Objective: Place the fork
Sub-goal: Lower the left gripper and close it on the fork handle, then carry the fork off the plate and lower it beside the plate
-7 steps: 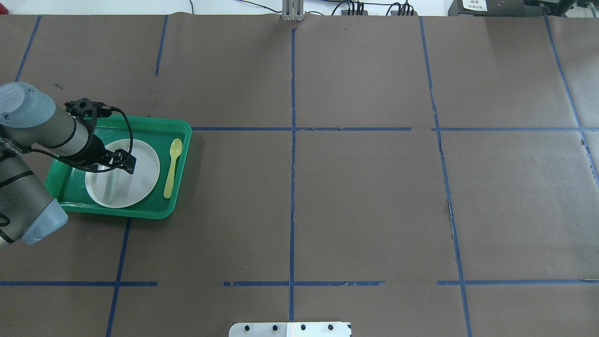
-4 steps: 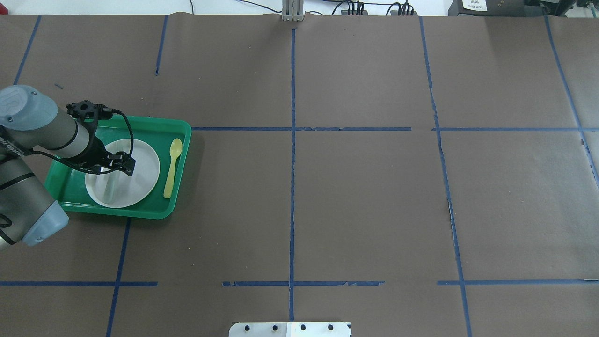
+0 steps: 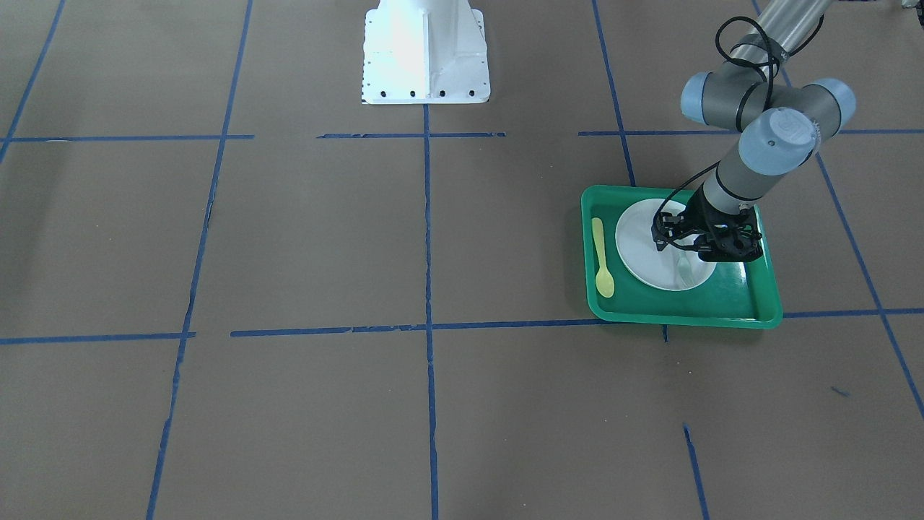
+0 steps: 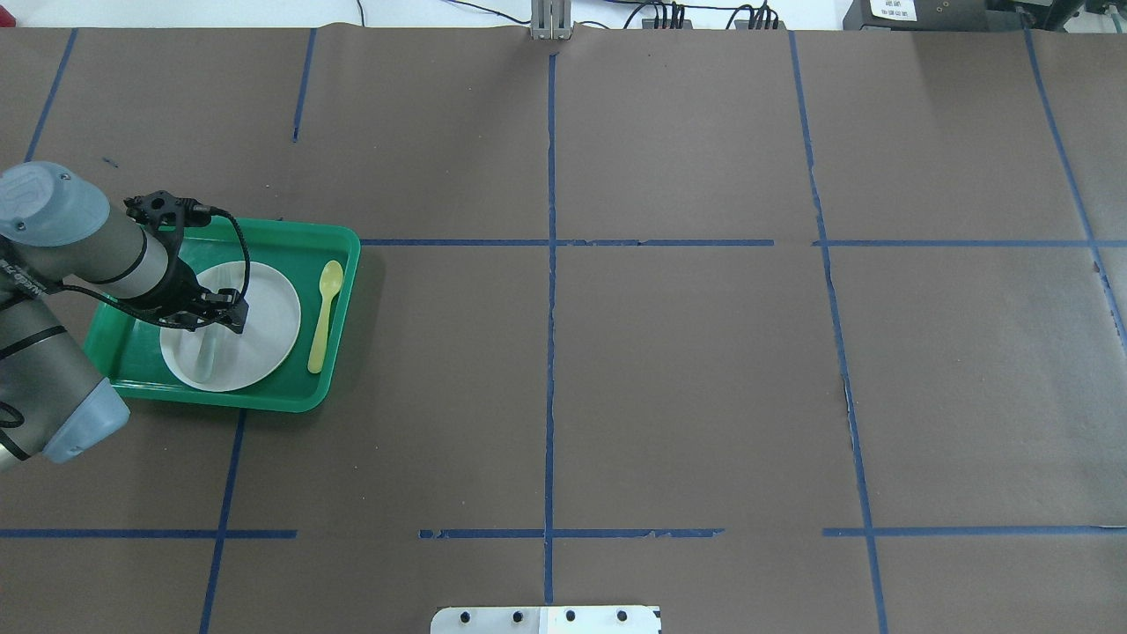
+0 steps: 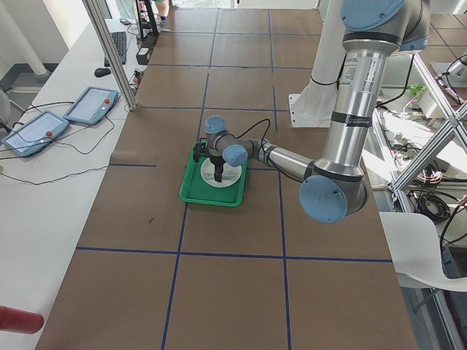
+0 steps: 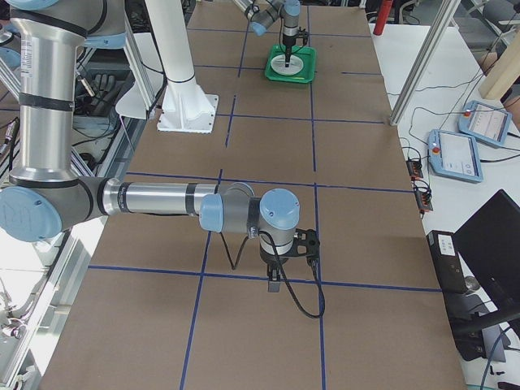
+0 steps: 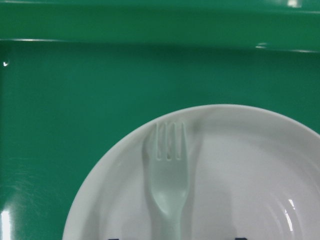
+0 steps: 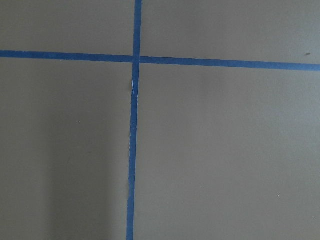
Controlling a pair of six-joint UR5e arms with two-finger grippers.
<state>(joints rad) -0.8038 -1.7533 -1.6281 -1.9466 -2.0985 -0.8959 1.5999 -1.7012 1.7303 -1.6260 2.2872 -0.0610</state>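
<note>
My left claw (image 4: 227, 317) hangs low over the white paper plate (image 7: 260, 165) with its fingers apart. In the wrist view only the dark fingertips (image 7: 114, 238) show, peeping in at the bottom edge, one toward each side, with nothing clamped between them.

The risk, as I judge it, is the fork (image 7: 167, 185) itself. It is thin, pale and flat on a slick plate. If I close off-centre or too high, the handle may skid or flip out. If I press too low, I may tip the plate or drag it.

The fork lies flat on the plate. Its tines are near the rim at mid-frame, and its handle runs straight down to the bottom edge between my fingertips. I cannot tell whether it touches either.

Beyond the plate is the green tray (image 7: 75, 100). The yellow plastic spoon (image 4: 324, 317) lies in it just right of the plate.

My right claw (image 6: 276, 283) is well away, and I cannot tell how it stands.
</note>
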